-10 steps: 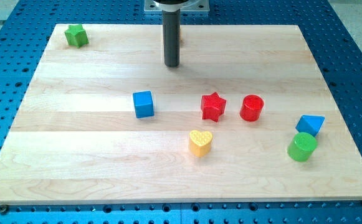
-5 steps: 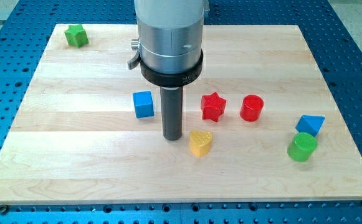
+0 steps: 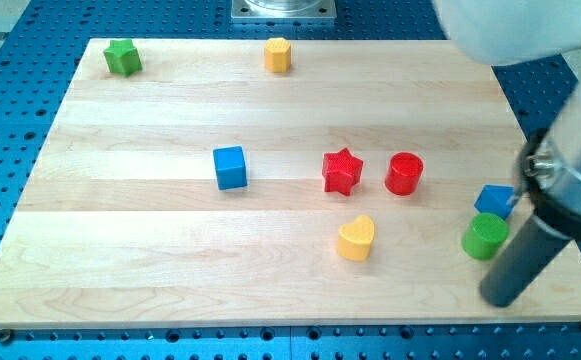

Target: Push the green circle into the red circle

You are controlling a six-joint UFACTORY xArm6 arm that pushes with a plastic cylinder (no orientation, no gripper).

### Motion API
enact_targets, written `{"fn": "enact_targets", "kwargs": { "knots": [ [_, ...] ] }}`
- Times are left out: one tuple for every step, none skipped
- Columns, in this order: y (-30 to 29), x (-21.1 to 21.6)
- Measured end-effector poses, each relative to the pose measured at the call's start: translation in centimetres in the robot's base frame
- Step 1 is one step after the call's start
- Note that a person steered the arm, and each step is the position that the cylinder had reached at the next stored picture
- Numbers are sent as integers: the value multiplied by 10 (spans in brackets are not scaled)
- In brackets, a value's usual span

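Note:
The green circle (image 3: pixel 485 236) stands near the view's right edge of the wooden board (image 3: pixel 150 250), just below a blue triangle block (image 3: pixel 494 199). The red circle (image 3: pixel 404 173) stands up and to the left of it, with a gap between them. My tip (image 3: pixel 500 298) is at the lower right, just below and slightly right of the green circle, close to it; contact cannot be told. The arm's body covers the upper right corner and hides the blue triangle's right side.
A red star (image 3: pixel 342 171) sits just left of the red circle. A yellow heart (image 3: pixel 356 239) lies below them. A blue cube (image 3: pixel 230 167) is left of centre. A green star (image 3: pixel 123 57) and a yellow block (image 3: pixel 278 54) are at the top.
My tip has swept from the board's middle to the lower right, below the green circle. The yellow heart has slid to the right. The yellow block at the top is now uncovered.

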State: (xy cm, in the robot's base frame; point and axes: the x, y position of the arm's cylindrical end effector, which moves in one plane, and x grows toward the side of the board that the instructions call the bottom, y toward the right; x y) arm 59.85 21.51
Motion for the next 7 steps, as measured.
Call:
{"fn": "enact_targets", "kwargs": {
  "knots": [
    [7, -50],
    [7, -96],
    [-12, -97],
    [-12, -39],
    [-25, -36],
    [-25, -87],
    [-38, -127]
  ]
}}
